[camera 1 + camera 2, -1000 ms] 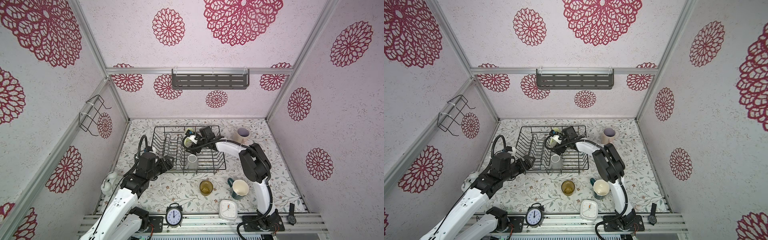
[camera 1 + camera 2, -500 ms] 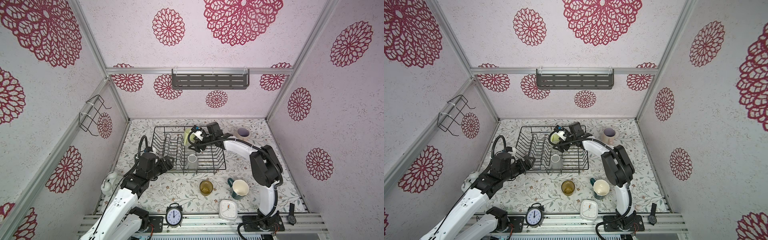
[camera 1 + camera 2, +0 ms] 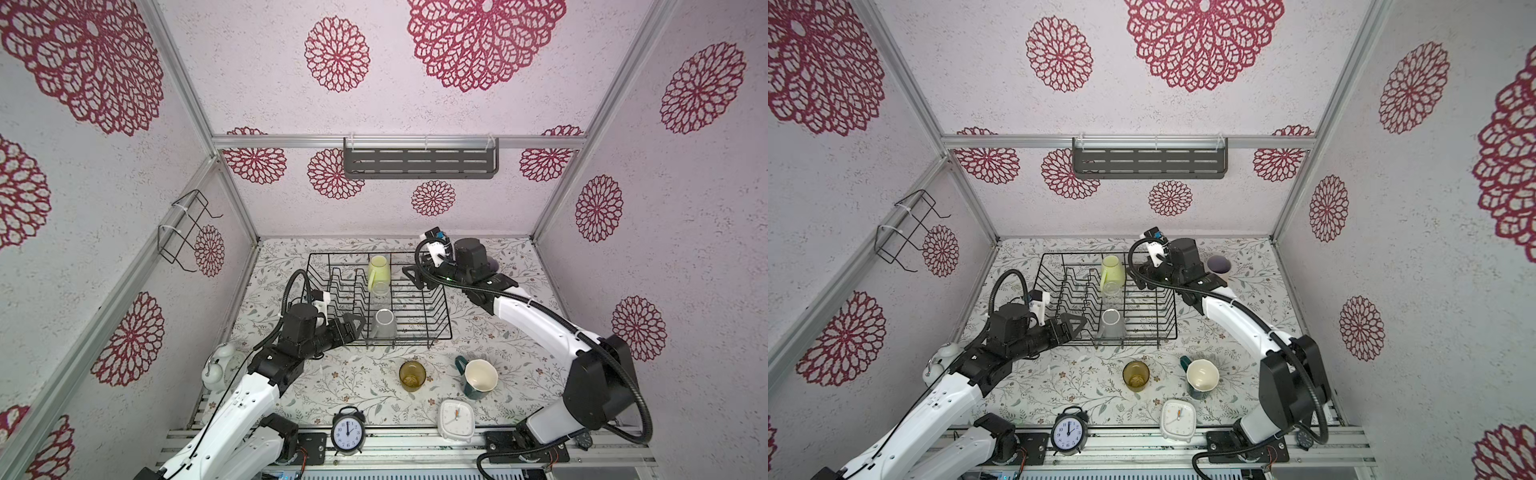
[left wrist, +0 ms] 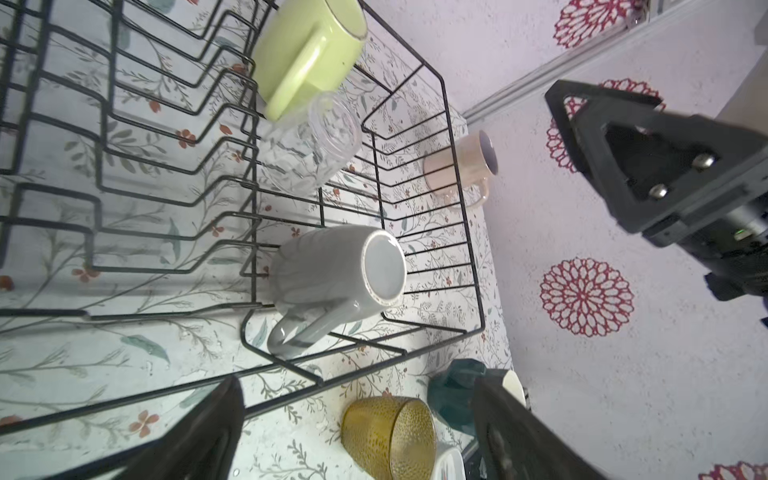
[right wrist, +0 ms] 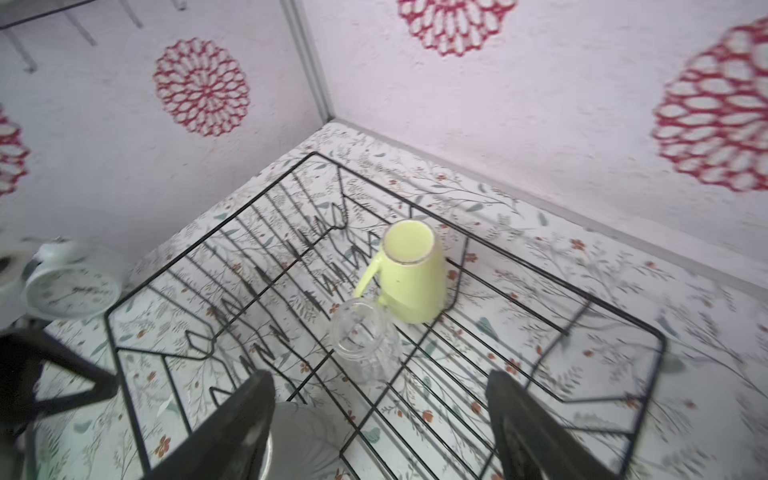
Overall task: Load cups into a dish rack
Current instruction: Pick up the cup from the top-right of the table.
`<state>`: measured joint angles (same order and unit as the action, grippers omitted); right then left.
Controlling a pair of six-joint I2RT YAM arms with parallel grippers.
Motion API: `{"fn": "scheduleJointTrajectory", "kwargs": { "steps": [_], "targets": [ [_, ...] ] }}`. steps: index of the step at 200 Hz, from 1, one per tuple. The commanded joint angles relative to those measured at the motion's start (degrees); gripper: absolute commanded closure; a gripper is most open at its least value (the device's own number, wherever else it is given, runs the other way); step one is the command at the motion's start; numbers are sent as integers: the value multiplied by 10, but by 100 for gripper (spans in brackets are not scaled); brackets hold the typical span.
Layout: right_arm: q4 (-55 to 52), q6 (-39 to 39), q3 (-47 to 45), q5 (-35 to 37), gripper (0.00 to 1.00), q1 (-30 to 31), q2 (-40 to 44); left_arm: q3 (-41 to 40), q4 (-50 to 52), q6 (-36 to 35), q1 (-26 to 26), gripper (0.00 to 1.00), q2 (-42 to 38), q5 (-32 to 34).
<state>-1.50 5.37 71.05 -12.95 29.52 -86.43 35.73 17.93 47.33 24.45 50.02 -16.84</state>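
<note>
Black wire dish rack (image 3: 419, 307) sits mid-table. It holds three cups in a row: yellow-green mug (image 3: 379, 272) upside down at the far side, clear glass (image 3: 380, 291) just beside it, grey mug (image 3: 385, 324) upside down at the near edge. Amber tumbler (image 3: 412, 375) and dark teal mug (image 3: 478, 378) stand upright on the table (image 3: 332, 374) in front. Pink mug (image 4: 459, 166) stands off the rack's far right corner. Left gripper (image 3: 357, 326) has jaws apart and empty at the near left corner. Right gripper (image 3: 411, 277) has jaws apart and empty by the far right edge.
</note>
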Motion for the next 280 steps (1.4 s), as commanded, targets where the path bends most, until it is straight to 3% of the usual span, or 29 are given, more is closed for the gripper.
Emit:
{"fn": "scheduleJointTrajectory", "kwargs": {
  "steps": [1, 17, 56, 103, 142, 189, 219, 280],
  "targets": [
    [-49, 45, -4, 180, 15, -27, 27, 6, 2, -13, 12, 11, -5, 9],
    [-64, 58, -6, 228, 15, -56, 26, -1, -9, -4, 15, 11, -5, 10],
    [-132, 115, 14, 254, 15, -156, -14, 13, 26, -5, 18, 11, -11, 14],
    [-127, 107, -38, 185, 17, -258, -42, 23, 72, -11, 17, 11, -43, 34],
    [-144, 50, -23, 141, 25, -263, -97, 40, 111, -20, 17, 11, -49, 38],
    [-187, 11, 36, 171, 31, -263, -170, 14, 89, 9, 18, 11, -61, 29],
    [-186, -9, 49, 159, 43, -264, -183, 4, 101, 16, 18, 11, -84, 33],
    [-246, -22, 90, 134, 47, -263, -233, 0, 113, 16, 18, 11, -111, 47]
  ]
}}
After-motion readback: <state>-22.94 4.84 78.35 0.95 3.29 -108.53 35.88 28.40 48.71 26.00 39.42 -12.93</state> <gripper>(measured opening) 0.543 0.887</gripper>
